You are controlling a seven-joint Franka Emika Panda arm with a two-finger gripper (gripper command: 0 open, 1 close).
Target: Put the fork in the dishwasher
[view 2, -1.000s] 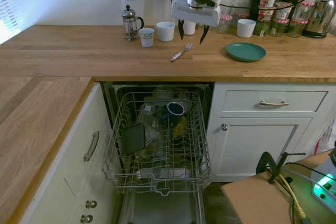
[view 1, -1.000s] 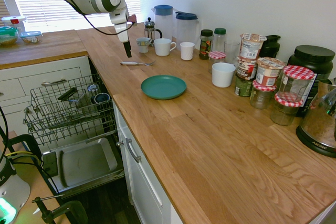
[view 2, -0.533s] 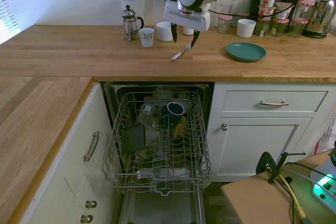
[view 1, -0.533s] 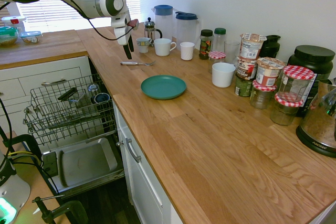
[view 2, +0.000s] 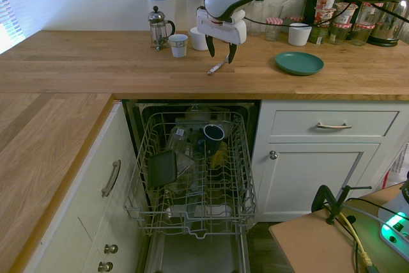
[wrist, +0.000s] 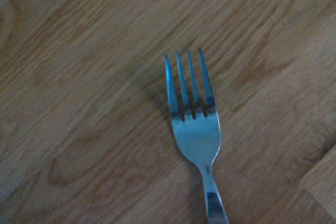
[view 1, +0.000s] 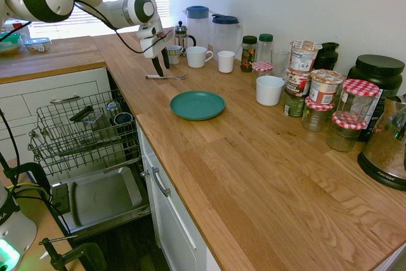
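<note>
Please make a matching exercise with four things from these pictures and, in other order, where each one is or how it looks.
1. fork
2. plate
3. pincer
4. dish rack

A. green, on the counter
B. open, above the counter
C. pulled out, below the counter
D. silver, with four prongs

Pairs: 1-D, 2-A, 3-B, 4-C

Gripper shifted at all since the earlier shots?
Yes. In the second exterior view, the gripper has moved away from the green plate, toward the French press, and lower, over the fork.

Fork (view 2: 218,68) on the counter (view 2: 140,71) (dishwasher rack (view 2: 198,177) below, open).
</note>
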